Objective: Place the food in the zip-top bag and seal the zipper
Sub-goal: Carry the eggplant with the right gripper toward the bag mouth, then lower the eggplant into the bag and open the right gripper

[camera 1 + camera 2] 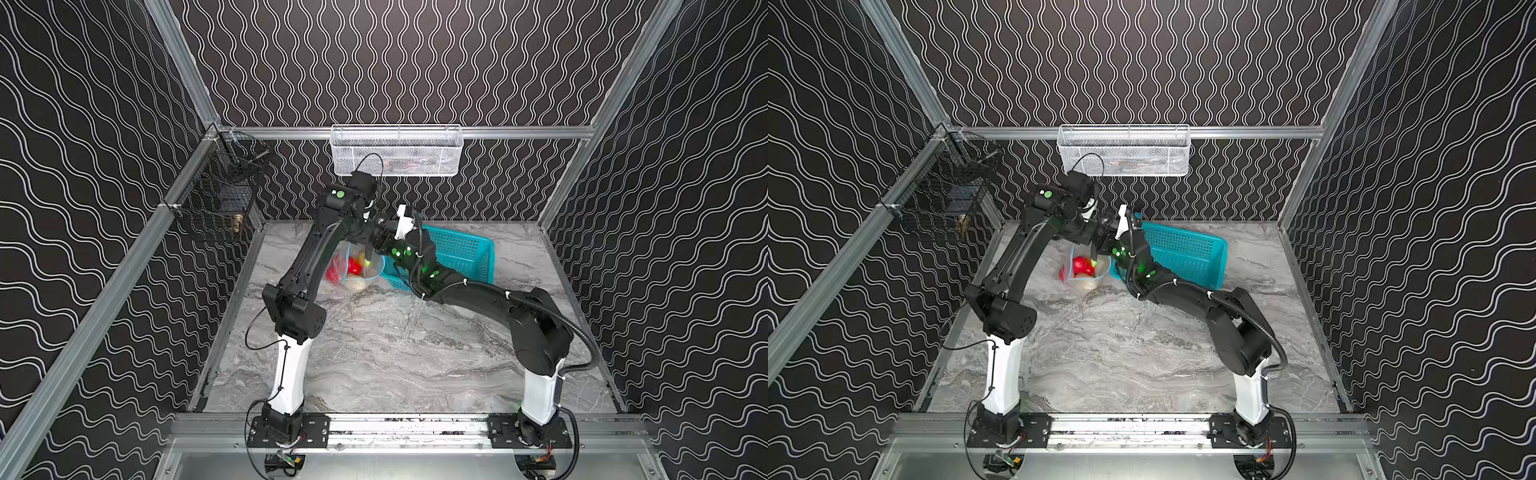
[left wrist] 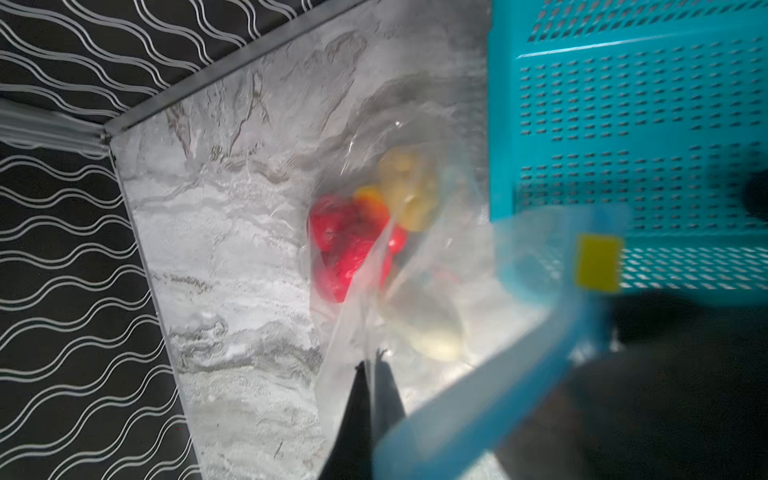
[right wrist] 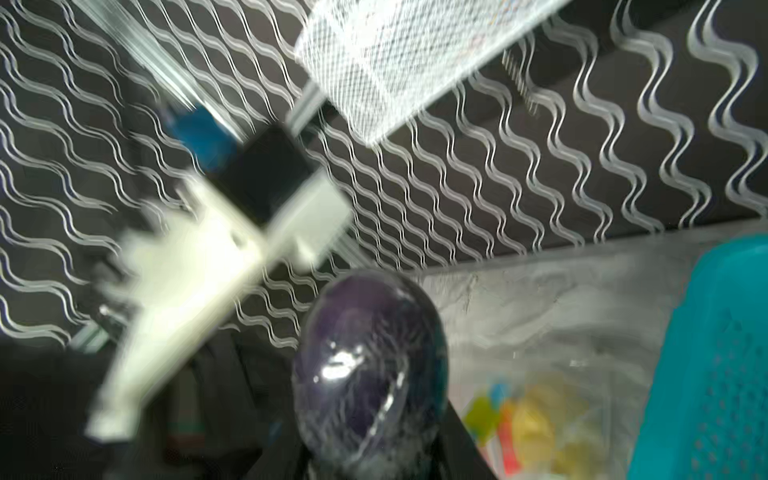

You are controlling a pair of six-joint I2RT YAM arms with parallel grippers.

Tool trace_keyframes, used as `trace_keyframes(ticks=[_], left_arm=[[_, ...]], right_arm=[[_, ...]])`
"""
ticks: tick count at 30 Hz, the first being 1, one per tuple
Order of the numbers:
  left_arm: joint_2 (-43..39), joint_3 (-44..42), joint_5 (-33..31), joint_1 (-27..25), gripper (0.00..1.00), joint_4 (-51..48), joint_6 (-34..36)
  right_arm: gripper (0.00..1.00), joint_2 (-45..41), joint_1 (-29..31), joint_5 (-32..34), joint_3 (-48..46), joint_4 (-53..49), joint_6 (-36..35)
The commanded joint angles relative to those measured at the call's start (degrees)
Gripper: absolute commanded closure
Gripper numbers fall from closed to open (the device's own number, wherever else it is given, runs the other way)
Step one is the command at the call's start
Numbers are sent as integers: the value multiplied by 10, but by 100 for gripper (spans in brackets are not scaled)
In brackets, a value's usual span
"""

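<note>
Your left pincer (image 2: 372,368) pinches the clear crinkly plastic bag (image 2: 432,266) tight. Your right pincer (image 3: 370,419) grips the shiny dark purple toy vegetable (image 3: 370,353) over the bag.

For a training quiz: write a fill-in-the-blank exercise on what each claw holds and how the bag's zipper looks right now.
The right claw holds a dark ____ toy eggplant.
The left claw is shut on the clear zip-top ____.
The slider tab on the light blue zipper is ____.
Missing words: purple; bag; yellow.
</note>
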Motion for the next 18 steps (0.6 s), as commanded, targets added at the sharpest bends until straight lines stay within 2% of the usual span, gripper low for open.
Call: trace_keyframes(ticks=[1, 6, 11, 18], left_arm=[[6, 16, 5, 5, 100, 5, 4], [7, 15, 13, 16, 100, 10, -1], [8, 11, 26, 26, 100, 14, -5], [5, 4, 38, 29, 100, 19, -8]], right_arm=[[69, 3, 12, -6, 2, 38, -4], [69, 4, 25, 7, -24, 64, -12], [67, 8, 38, 22, -23, 46, -44], [60, 29, 55, 43, 5, -2, -101]])
